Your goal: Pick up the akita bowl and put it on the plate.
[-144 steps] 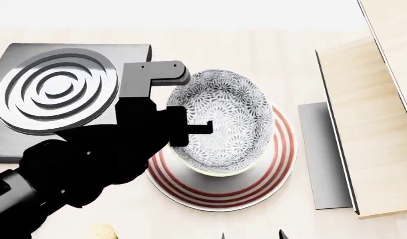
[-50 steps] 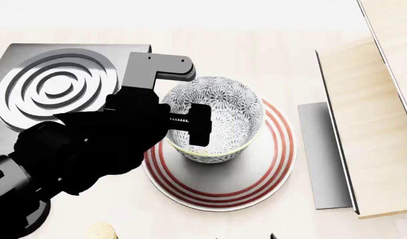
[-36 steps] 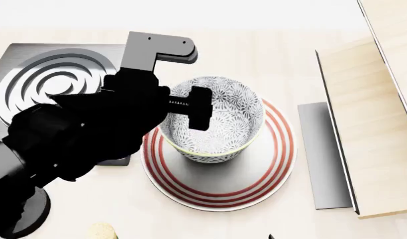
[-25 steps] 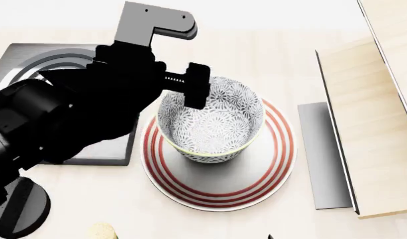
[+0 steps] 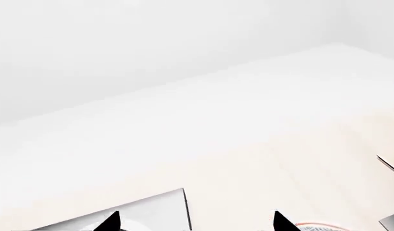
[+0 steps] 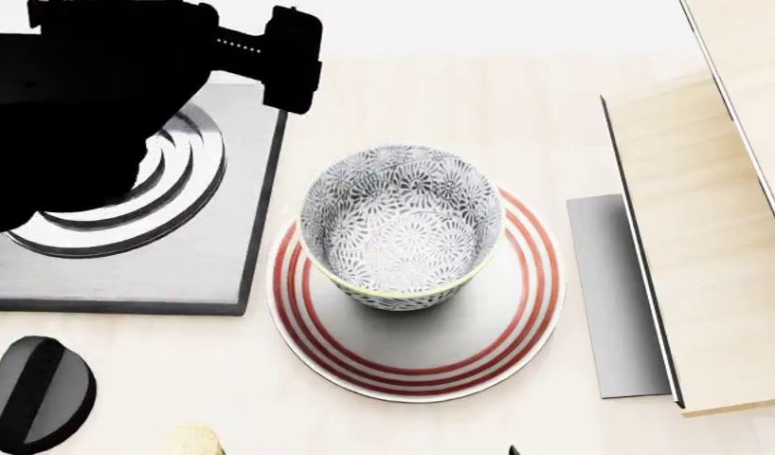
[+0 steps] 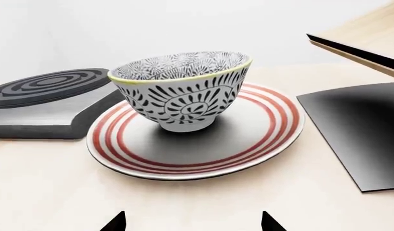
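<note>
The akita bowl (image 6: 401, 223) stands upright on the plate (image 6: 428, 353), a little back and left of its centre; nothing holds it. My left gripper (image 5: 197, 224) is open and empty, raised well clear of the bowl. In the head view the left arm (image 6: 97, 85) fills the back left, above the burner. My right gripper (image 7: 191, 222) is open and empty, low over the table in front of the plate (image 7: 252, 139). It faces the bowl (image 7: 184, 91).
A grey square burner (image 6: 122, 237) with concentric rings lies left of the plate, a black knob (image 6: 34, 393) in front of it. A grey mat (image 6: 621, 294) and a wooden board (image 6: 704, 237) lie to the right. A small yellowish thing (image 6: 195, 441) sits at the front edge.
My left gripper let go of the bowl's rim and rose away to the back left. The bowl settled upright on the plate and stays there.
</note>
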Motion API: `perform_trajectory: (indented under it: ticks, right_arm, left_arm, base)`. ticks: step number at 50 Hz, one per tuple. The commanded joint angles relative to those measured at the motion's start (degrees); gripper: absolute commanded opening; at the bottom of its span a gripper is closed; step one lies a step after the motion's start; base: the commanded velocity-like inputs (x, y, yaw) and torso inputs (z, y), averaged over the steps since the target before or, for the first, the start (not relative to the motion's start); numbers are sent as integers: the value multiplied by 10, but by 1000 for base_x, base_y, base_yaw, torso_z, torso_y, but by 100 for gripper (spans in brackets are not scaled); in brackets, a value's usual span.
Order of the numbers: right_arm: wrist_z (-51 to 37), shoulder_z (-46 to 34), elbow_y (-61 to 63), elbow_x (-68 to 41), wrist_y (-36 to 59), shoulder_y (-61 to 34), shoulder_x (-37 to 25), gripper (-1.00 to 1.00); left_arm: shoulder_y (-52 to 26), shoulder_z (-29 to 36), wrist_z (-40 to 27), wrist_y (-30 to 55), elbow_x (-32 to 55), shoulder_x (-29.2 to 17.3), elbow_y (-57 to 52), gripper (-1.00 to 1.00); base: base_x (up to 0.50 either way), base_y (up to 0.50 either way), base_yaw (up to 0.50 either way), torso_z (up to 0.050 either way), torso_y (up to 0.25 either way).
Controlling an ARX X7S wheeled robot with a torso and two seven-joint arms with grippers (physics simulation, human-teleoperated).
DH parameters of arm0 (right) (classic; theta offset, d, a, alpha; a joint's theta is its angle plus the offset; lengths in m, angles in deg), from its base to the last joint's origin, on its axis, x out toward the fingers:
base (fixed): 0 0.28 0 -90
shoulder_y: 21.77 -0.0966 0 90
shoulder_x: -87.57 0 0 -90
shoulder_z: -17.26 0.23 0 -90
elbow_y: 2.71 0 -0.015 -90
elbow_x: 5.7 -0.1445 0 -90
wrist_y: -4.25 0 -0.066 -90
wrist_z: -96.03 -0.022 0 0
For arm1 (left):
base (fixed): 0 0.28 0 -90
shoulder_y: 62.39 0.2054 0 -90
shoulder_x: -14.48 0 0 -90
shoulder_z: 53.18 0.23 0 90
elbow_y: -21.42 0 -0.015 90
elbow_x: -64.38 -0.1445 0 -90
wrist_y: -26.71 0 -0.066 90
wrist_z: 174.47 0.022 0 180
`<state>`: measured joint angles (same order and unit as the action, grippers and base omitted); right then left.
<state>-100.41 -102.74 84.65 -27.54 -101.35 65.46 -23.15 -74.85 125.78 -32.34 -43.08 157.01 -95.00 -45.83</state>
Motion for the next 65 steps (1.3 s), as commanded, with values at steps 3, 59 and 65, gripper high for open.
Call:
perform_trajectory:
  ticks: [3, 59, 65]
  right_arm:
    - [-6, 1, 9, 1, 3, 1, -4, 100]
    - [-159, 85, 394, 20, 205, -38, -146, 100]
    - [-175, 97, 437, 19, 237, -53, -160, 100]
  left_arm:
    - [-65, -20, -75, 17, -2, -114, -172, 100]
    - [13, -32, -289, -98, -164, -481, -636, 100]
    - [16, -36, -300, -107, -180, -499, -661, 100]
  base:
    - [0, 0, 0, 0, 0]
    - [0, 0, 0, 0, 0]
    - [0, 0, 0, 0, 0]
